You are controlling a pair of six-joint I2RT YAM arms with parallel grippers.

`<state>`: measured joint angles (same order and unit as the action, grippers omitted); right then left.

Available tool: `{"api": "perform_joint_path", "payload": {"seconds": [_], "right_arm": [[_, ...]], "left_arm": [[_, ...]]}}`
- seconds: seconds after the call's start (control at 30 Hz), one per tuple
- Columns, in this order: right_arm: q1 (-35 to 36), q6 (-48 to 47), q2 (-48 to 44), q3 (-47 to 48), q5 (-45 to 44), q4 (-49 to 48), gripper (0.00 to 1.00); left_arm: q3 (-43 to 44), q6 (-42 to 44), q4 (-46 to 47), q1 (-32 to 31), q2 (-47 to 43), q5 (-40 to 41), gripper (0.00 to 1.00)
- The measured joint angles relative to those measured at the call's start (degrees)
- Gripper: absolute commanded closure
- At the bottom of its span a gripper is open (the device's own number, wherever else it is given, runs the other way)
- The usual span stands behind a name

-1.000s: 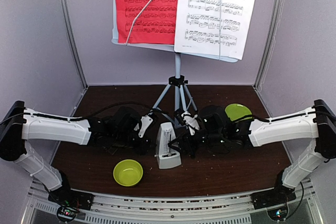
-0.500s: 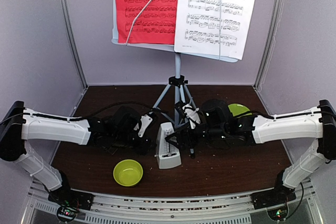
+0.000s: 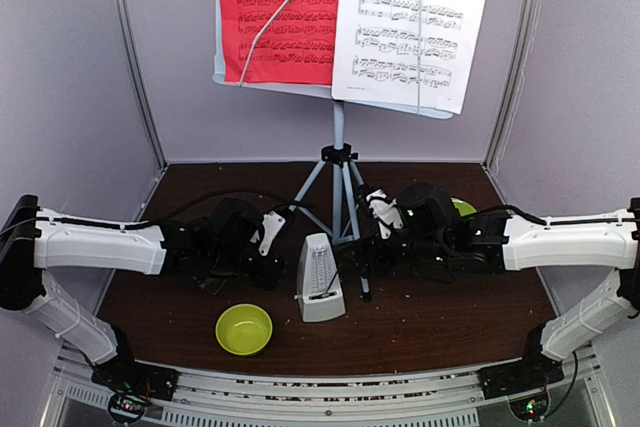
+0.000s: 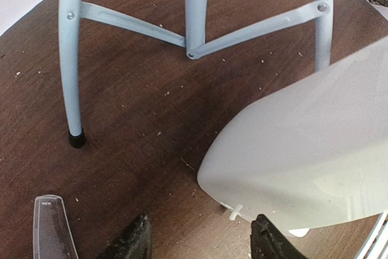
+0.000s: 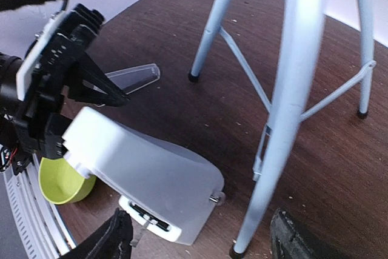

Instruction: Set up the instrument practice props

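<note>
Clearance is the concern now: the metronome (image 3: 320,280) stands upright on the table (image 3: 440,317) just in front of the stand (image 3: 338,137), whose desk carries the red sheet (image 3: 280,7) and the white sheet (image 3: 410,17), so the setup looks close to done and the arms apparently only need to get away cleanly. The right gripper (image 5: 203,239) has its jaws spread wide with nothing in them. A tripod leg (image 5: 285,119) rises close in front of it and the metronome lies just to one side, so it should draw straight back, jaws wide, and not swing sideways into either. The left gripper (image 3: 272,239) is partly open and also grips nothing. The metronome sits just beside it, so a retreat directly away from that side is safest, since a nudge could topple the tall, narrow body.

Compared with a second ago, the right gripper has left the metronome's right side, where it sat low and close, and now hangs farther back and to the right, covering more of the plate (image 3: 463,207). The left arm has barely shifted. The metronome, bowl (image 3: 244,329) and stand remain where they were.
</note>
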<state>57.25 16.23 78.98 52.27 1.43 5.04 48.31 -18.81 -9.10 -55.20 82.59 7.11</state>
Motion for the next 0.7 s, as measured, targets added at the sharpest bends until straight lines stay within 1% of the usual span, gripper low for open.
{"api": "perform_joint_path", "payload": {"seconds": [0.2,0.4,0.5,0.7], "right_arm": [[-2.8,0.0,-2.6,-2.3,-3.7,4.7,0.22],[-5.3,-0.2,-6.9,-3.8,-5.4,10.9,0.22],[-7.8,-0.4,-10.1,-3.8,-5.9,13.6,0.21],[-15.3,-0.2,-16.1,-3.8,-5.2,16.9,0.15]], "left_arm": [[-0.2,-0.2,-0.1,1.6,-2.5,0.7,0.42],[-2.0,-0.8,-0.4,4.0,-6.1,0.7,0.41],[-3.9,-1.2,-0.5,7.1,-8.7,0.8,0.41],[-5.8,-1.3,-1.8,16.6,-14.5,0.5,0.41]]}}
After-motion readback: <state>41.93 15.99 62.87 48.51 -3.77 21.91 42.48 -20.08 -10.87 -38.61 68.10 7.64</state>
